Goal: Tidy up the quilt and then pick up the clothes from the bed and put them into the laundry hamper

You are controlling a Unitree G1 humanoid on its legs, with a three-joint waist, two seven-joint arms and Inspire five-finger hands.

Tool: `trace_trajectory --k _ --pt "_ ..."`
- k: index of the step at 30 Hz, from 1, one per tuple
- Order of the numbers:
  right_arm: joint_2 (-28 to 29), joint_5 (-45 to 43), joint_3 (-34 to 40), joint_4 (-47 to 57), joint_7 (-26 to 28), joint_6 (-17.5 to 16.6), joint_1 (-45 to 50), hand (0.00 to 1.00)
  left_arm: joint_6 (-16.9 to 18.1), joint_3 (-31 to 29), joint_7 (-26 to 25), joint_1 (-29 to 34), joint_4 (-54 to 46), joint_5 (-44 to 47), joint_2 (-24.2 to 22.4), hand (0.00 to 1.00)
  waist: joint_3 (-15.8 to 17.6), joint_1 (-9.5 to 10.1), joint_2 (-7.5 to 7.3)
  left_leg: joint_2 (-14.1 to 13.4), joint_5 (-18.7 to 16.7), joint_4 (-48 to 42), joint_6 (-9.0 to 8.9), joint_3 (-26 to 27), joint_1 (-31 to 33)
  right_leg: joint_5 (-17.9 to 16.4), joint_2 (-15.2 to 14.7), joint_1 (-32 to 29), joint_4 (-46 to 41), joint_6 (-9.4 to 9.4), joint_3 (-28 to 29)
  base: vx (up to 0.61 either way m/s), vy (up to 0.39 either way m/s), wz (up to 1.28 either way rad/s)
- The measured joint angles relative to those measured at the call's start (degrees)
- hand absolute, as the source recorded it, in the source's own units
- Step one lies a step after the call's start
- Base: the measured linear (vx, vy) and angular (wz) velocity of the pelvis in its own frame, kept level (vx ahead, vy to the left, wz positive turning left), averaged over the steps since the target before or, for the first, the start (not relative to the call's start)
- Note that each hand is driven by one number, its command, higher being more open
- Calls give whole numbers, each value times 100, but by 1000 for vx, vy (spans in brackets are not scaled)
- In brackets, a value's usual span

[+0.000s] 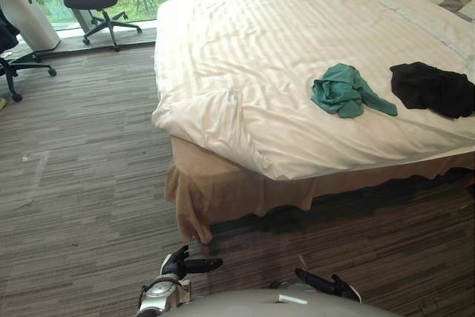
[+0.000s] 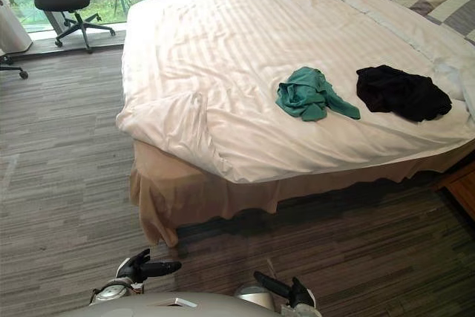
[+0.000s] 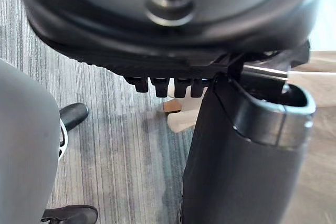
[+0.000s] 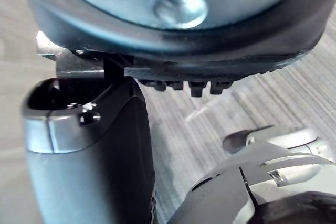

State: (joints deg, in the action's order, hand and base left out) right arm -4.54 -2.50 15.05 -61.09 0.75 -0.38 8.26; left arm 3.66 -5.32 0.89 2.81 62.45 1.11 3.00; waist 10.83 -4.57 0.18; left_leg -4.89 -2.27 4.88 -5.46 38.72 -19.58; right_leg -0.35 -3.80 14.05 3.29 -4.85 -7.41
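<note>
L robot hand (image 1: 178, 263), R robot hand (image 1: 330, 285) slack, empty; green garment (image 1: 343, 91), black garment (image 1: 430, 88) on quilt (image 1: 252, 57)

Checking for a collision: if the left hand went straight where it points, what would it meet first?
Probably the right hand: the left hand points sideways at it over floor, though depth is unclear.

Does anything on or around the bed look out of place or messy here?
Yes. A teal garment and a black garment lie crumpled on the white quilt, toward the robot's right. The near left corner of the quilt is creased and bunched, while the rest lies fairly smooth.
</note>
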Motion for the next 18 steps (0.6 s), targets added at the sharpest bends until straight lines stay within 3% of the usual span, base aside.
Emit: trace_trajectory --k 18 --pt "-219 -3 -717 85 126 -1 -35 100 -4 -9 12 -6 -57 83 10 100 -20 131 38 12 42 8 23 -463 125 -11 -27 139 94 4 -442 -58 -57 12"
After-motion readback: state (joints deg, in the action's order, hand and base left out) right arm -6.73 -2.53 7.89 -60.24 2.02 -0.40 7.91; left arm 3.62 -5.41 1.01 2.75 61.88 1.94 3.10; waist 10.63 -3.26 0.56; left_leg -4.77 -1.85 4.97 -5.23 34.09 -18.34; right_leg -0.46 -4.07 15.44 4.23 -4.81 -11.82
